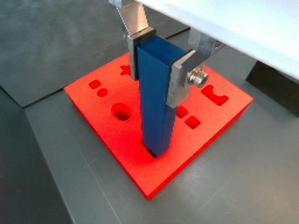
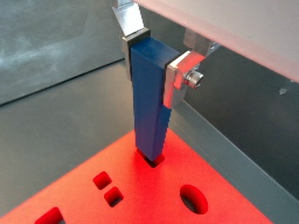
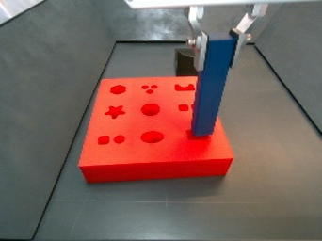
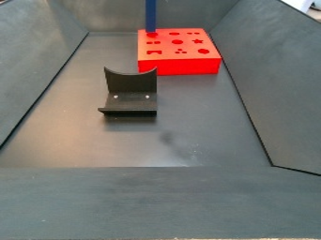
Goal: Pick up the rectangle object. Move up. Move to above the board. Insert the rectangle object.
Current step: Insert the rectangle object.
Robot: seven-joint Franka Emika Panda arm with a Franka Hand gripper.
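The rectangle object (image 1: pixel 155 96), a tall plain blue bar, hangs upright with its lower end just above a cut-out of the board (image 1: pixel 111 131), close to one edge of the slab. The gripper (image 1: pixel 159 58) is shut on the bar's upper end, one silver finger on each side. Both wrist views show this grip (image 2: pixel 156 59). In a side view the gripper (image 3: pixel 217 41) holds the bar (image 3: pixel 209 89) over the right part of the red board (image 3: pixel 138 155). In a side view only the bar's lower part (image 4: pixel 149 13) shows above the board (image 4: pixel 189 64).
The board's top has star, circle, hexagon and square holes (image 3: pixel 151 110). The dark fixture (image 4: pixel 127 92) stands on the grey floor nearer the camera than the board, and shows behind the board in a side view (image 3: pixel 184 62). Sloping grey walls (image 4: pixel 257 84) enclose the floor.
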